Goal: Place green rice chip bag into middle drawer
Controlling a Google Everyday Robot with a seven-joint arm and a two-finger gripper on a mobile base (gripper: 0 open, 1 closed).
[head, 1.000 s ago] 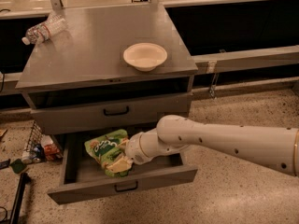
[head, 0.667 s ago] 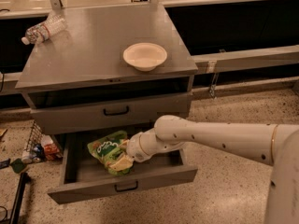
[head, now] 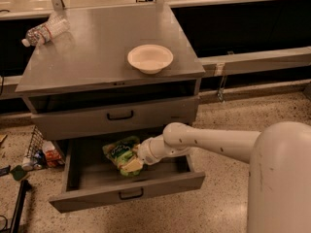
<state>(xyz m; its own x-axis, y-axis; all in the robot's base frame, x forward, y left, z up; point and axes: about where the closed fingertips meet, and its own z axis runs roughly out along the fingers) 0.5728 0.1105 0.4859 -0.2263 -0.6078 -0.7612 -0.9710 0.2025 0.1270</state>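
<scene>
high view (over arm (head: 218, 142)) onto cabinet (head: 97, 57), jaws in drawer (head: 160, 187)

The arm (head: 214, 142) reaches leftward, its gripper (head: 132, 162) low at its tip.

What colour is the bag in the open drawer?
Bright green bag, pale print, camera view; gripper at it.

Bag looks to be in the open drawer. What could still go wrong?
The tool sits at the green rice chip bag inside the open drawer; pulling back might drag the bag out over the front. The arm reaches in just under the closed drawer, so lifting early could knock it.
</scene>
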